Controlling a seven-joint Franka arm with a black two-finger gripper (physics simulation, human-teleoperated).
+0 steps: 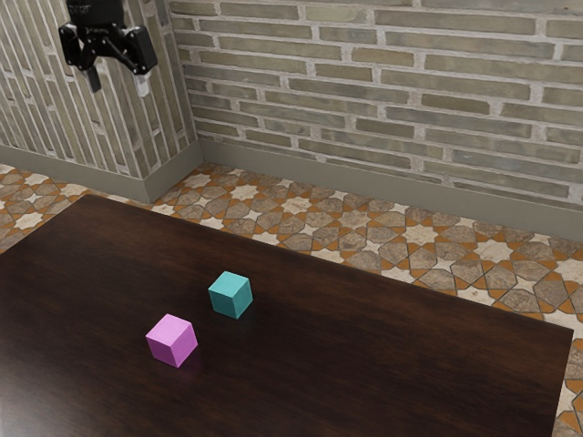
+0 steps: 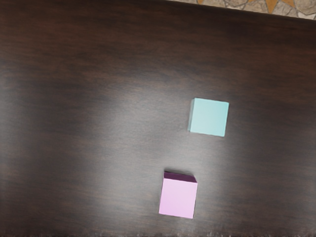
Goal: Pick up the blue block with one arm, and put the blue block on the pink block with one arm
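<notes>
A teal-blue block (image 1: 230, 294) rests on the dark wooden table (image 1: 383, 364), near its middle. A pink block (image 1: 171, 340) sits a short way nearer the front, toward the exterior view's left, apart from the blue one. My gripper (image 1: 117, 85) hangs high above the table's far left corner, far from both blocks, open with nothing between its fingers. From the hand's camera, the blue block (image 2: 209, 116) and the pink block (image 2: 178, 197) lie well below on the table (image 2: 79, 123), separated by a gap.
A brick wall (image 1: 410, 82) runs behind the table, with patterned floor tiles (image 1: 401, 241) between them. The table's far edge (image 2: 237, 10) appears beyond the blue block in the wrist view.
</notes>
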